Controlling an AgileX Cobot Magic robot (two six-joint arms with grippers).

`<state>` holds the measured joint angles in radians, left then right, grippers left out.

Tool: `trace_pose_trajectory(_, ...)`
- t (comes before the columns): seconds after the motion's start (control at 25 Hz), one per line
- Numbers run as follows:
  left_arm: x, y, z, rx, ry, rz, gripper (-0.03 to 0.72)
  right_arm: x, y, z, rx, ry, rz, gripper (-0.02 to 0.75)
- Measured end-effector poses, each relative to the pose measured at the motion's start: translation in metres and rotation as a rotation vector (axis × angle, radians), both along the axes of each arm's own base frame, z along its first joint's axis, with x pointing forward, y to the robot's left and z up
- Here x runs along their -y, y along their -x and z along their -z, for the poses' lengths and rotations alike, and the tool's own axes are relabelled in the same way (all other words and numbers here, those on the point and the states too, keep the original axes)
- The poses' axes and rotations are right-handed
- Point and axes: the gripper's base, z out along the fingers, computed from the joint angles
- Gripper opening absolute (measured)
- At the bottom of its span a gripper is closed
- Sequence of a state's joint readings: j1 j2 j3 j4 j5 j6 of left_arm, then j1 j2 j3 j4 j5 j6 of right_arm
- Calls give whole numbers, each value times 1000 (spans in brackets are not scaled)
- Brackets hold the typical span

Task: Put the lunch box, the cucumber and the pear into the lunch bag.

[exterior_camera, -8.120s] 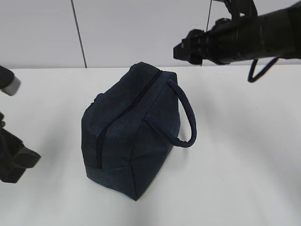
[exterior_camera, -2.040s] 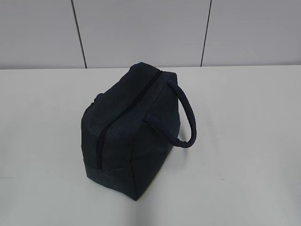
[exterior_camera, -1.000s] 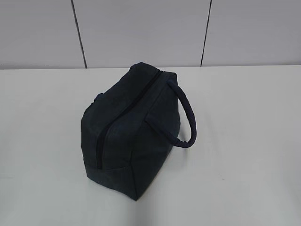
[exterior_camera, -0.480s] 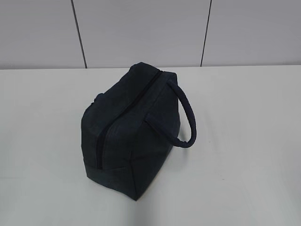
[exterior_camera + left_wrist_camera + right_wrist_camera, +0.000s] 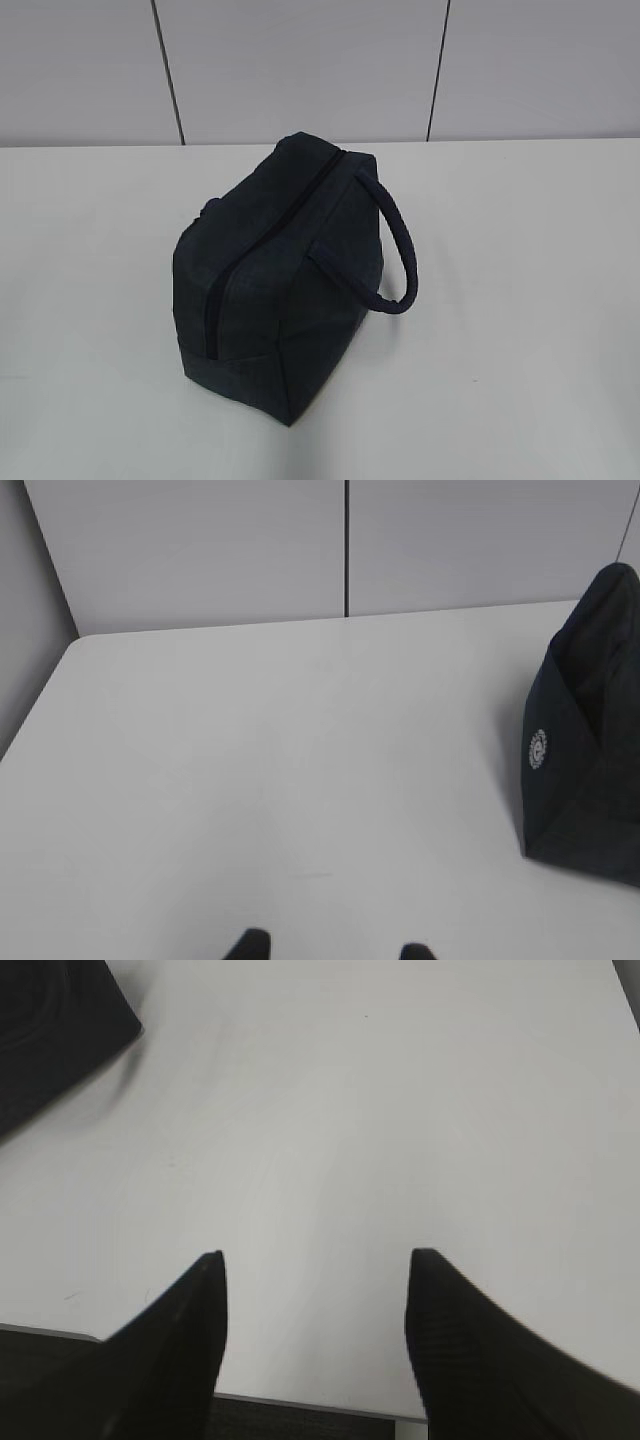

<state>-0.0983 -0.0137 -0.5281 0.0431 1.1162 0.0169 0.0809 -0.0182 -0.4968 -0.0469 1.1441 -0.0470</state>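
The dark navy lunch bag (image 5: 275, 290) stands on the white table, its zip closed along the top, one padded handle (image 5: 395, 250) looping out to the right. Its end panel with a small white round logo shows at the right edge of the left wrist view (image 5: 585, 750); a corner shows at the top left of the right wrist view (image 5: 50, 1030). The lunch box, cucumber and pear are out of view. My left gripper (image 5: 330, 948) is open and empty over bare table, well left of the bag. My right gripper (image 5: 315, 1260) is open and empty near the table's front edge. Neither arm shows in the exterior view.
The white table (image 5: 520, 300) meets a grey panelled wall (image 5: 300, 70) at the back. In the left wrist view the table's left edge runs against a side wall (image 5: 30, 630). The table's near edge (image 5: 310, 1405) shows between the right fingers.
Both arms, in the exterior view 8.1 s ago, have withdrawn out of it. Over the last two seconds nothing has moved; the bag stands the same.
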Motion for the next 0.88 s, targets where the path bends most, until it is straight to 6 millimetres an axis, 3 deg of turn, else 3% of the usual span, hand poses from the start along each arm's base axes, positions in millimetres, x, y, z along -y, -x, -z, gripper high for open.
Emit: trace_pose_trajectory(0.88,0,0,0,0,0,0,242,0,0,0,0,0,0,443)
